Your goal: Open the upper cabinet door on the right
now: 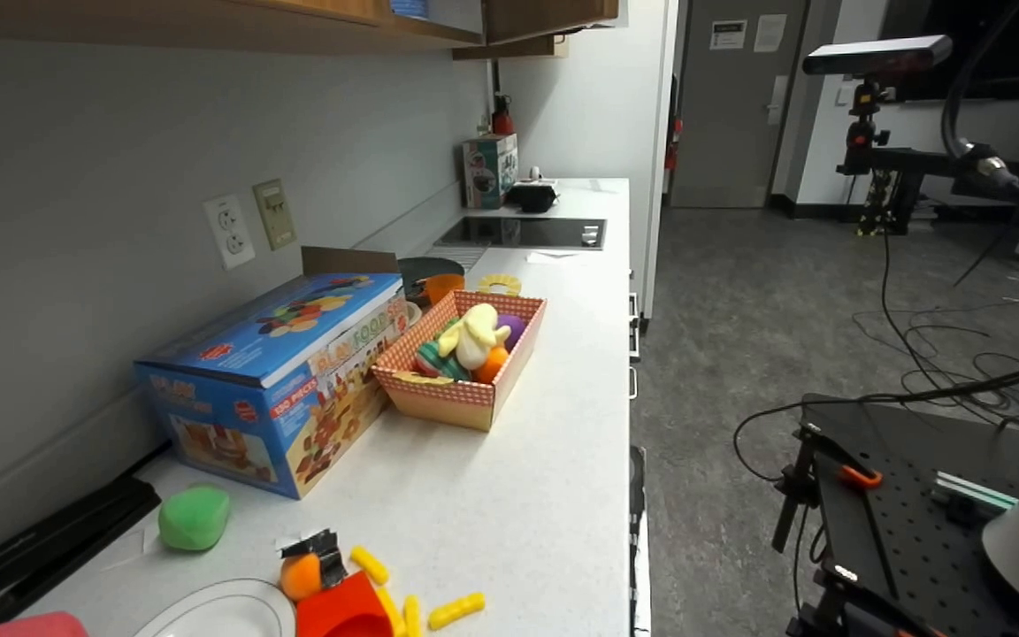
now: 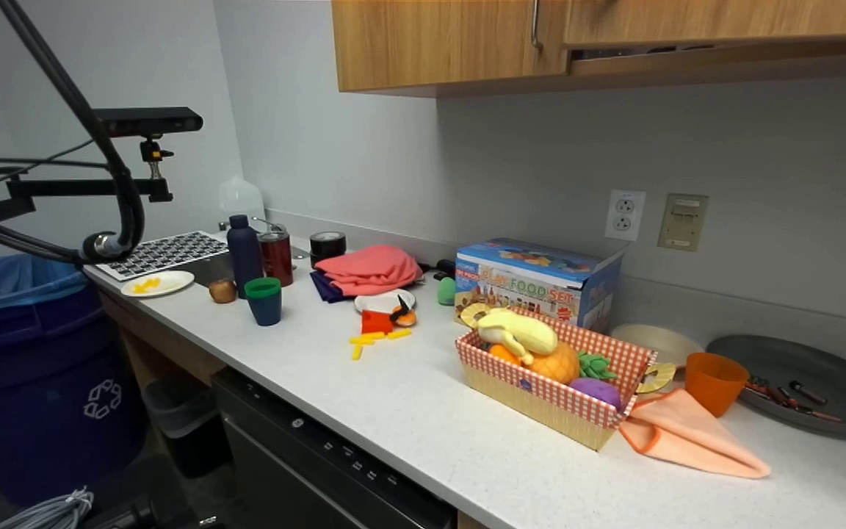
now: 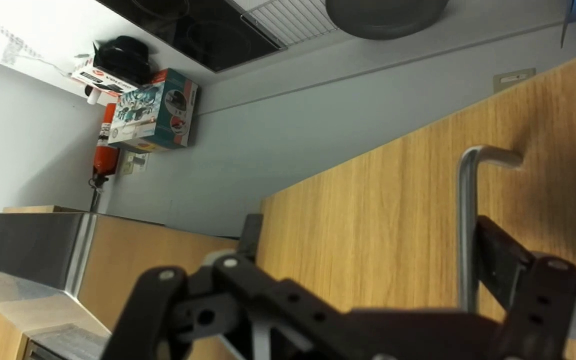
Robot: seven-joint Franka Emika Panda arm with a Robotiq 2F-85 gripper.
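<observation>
- Counter (image 2: 393,389): cut off by the frame in both exterior views.
- Upper cabinet door (image 1: 545,16): above the counter, standing ajar; only its lower part shows along the top edge in both exterior views. In the wrist view its wood face is cut off by the frame and partly covered by the pincer (image 3: 369,225).
- Blue box (image 2: 522,290): on the counter; lower side partly hidden by the checked basket (image 2: 540,415) in an exterior view.
- Checked basket: just beside the box; its toy pieces (image 2: 518,334) overlap, the lowest not identifiable.
- Pincer: blurred; fingers well apart, the bar of the steel handle (image 3: 467,225) between them, nearer the finger at the wrist view's right. Contact there cannot be told.
- Steel handle: fixed to the door face; one end hidden behind the pincer.
- Yellow sticks (image 1: 456,610): on the counter, some running to the lower frame edge in an exterior view.
</observation>
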